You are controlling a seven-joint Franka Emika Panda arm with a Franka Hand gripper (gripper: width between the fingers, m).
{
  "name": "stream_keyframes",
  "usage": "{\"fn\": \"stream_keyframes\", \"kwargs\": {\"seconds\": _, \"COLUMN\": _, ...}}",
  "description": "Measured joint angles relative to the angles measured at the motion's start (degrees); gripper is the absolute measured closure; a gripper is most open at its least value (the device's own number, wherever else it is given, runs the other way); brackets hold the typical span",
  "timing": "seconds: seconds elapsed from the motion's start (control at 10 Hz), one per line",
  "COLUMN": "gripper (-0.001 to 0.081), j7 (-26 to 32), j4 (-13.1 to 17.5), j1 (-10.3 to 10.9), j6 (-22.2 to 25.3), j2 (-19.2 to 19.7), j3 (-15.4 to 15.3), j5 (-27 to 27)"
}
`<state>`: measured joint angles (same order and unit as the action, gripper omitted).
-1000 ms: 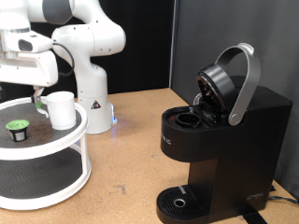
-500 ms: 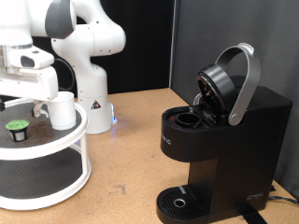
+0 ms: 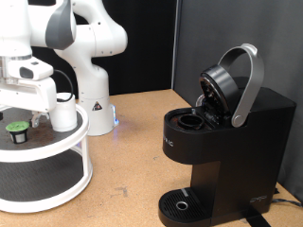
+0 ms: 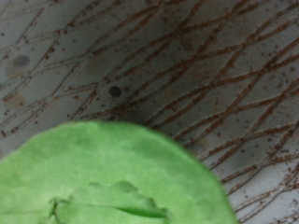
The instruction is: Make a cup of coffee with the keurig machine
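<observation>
one thing is filling the lower left of the wrist view: the green top of the pod point(image 4: 121, 177), pressed up close to the lens over the speckled white shelf of the stand point(image 4: 187, 56). that is putting the pod off to a side of the pincer point(image 3: 26, 118), not yet along the line of the fingers. in the exterior view the pincer is hanging low at the far left, a little behind the pod point(image 3: 15, 130) on the stand's upper tier point(image 3: 47, 151). how wide the pincer is standing, i cannot tell; nothing is showing between its fingers. the cup point(image 3: 62, 111) is sitting on the same tier, just right of the pincer. the keurig machine point(image 3: 222, 142) is standing well apart at the right on the surface point(image 3: 133, 142), lid raised, chamber looking empty.
</observation>
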<state>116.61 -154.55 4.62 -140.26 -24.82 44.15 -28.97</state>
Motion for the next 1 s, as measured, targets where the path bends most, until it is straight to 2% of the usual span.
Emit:
{"fn": "stream_keyframes", "kwargs": {"seconds": 0.5, "gripper": -0.0001, "j7": 0.06, "j4": -0.14, "j1": 0.13, "j6": -2.73, "j2": 2.50, "j3": 0.69, "j5": 0.07}}
{"fn": "stream_keyframes", "kwargs": {"seconds": 0.9, "gripper": -0.0001, "j7": 0.11, "j4": -0.20, "j1": 0.44, "j6": -3.14, "j2": 2.69, "j3": 0.99, "j5": 0.74}}
{"fn": "stream_keyframes", "kwargs": {"seconds": 1.0, "gripper": 0.0088, "j7": 0.11, "j4": -0.20, "j1": 0.49, "j6": -3.14, "j2": 2.69, "j3": 0.99, "j5": 1.02}}
